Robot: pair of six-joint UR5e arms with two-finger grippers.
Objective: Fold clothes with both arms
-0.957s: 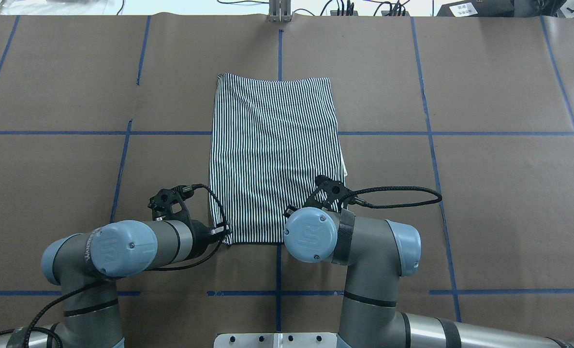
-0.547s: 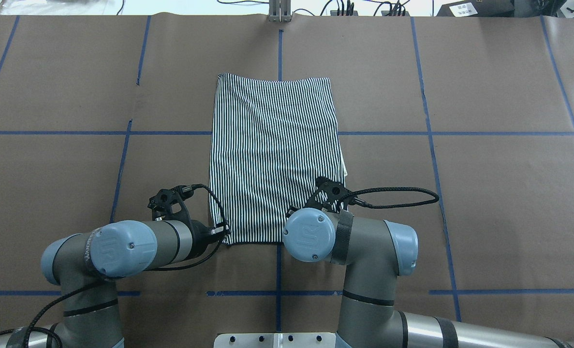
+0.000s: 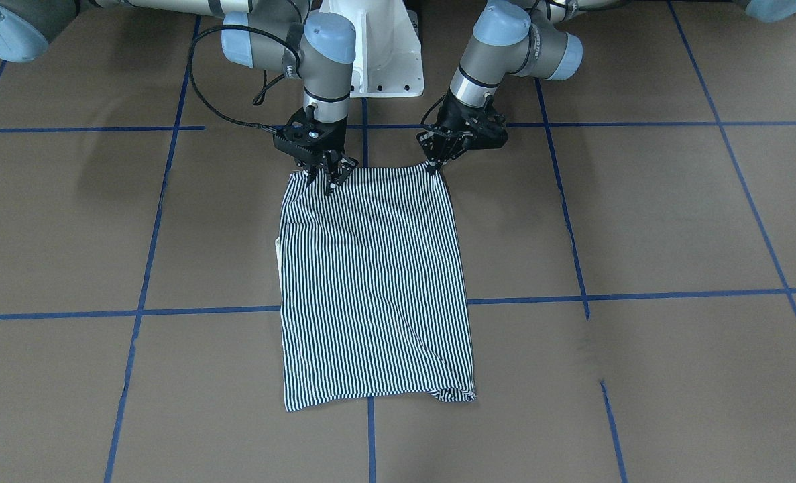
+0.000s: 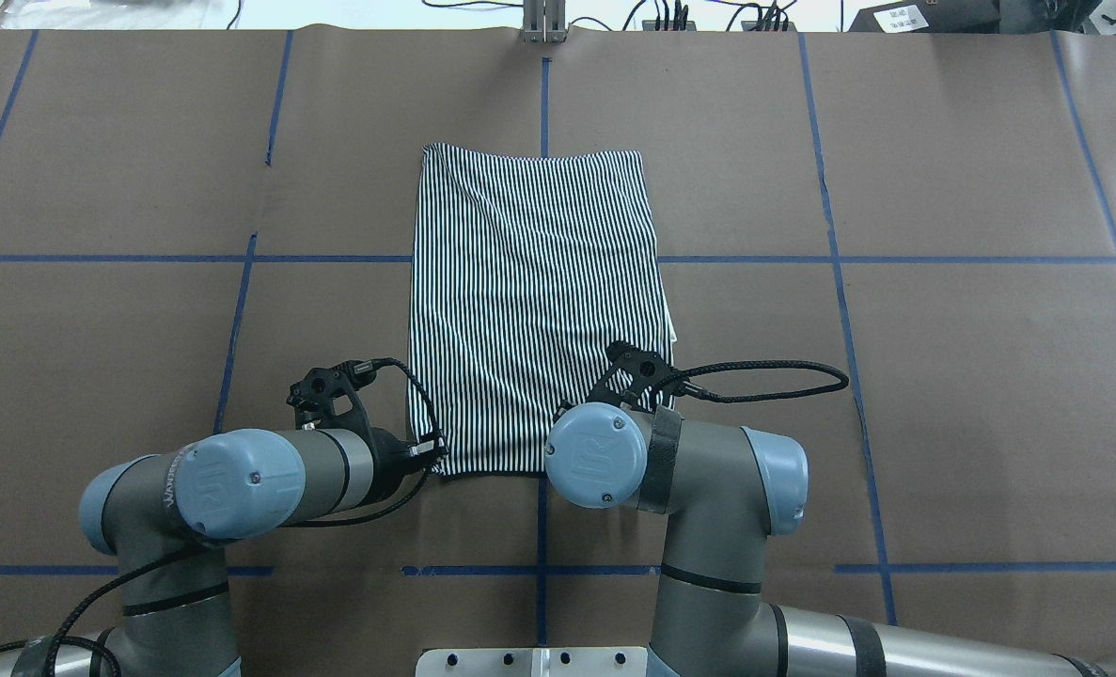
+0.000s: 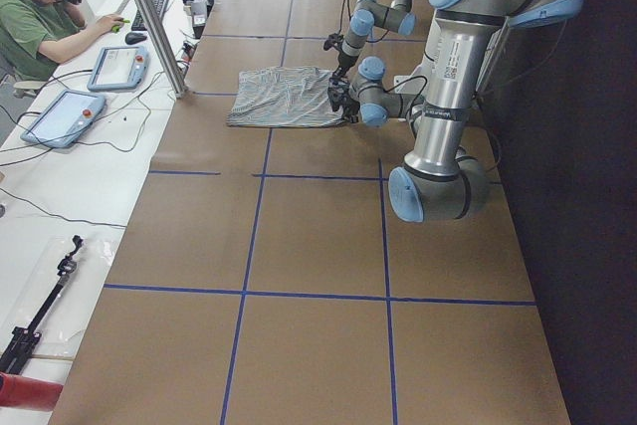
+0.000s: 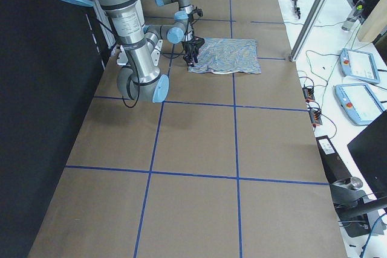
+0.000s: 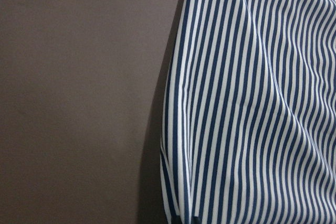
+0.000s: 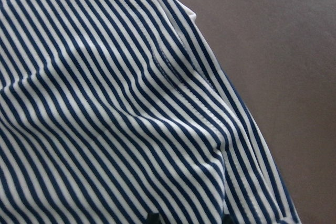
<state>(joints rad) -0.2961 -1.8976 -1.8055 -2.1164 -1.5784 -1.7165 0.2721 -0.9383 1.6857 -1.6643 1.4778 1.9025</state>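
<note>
1. Upper centre of the front view: left gripper [image 3: 431,166] has its fingers closed to a point, pinching the upper-right corner of the shirt [image 3: 371,282] down at table level.
2. Just left of it in that view, right gripper [image 3: 328,181] has its jaws partly open, closing on the same hem, a little in from the upper-left corner. Both grippers point steeply down.
3. Wrist views: both show just the fingertips at the bottom edge. Right wrist view shows stripes ridging up toward the bottom edge of the frame. Left wrist view shows the shirt's side edge running down to bottom centre, bare brown surface on its left.
4. Shirt is folded to a narrow striped rectangle and lies flat. In the front view it runs from the grippers down to lower centre. A cream sliver peeks out at mid left edge, and the lower-right corner is slightly rumpled.
5. Overhead: left arm [image 4: 238,484] comes in from lower left, right arm [image 4: 670,461] from lower centre, its wrist covering the shirt's lower-right corner.
6. Table [image 3: 639,221] is covered in brown paper with a grid of blue tape lines [image 3: 639,294]. White base [image 3: 384,54] sits at top centre of the front view.
7. Left side view, upper left: a person [image 5: 40,12] sits at a side bench, well apart from the shirt.
</note>
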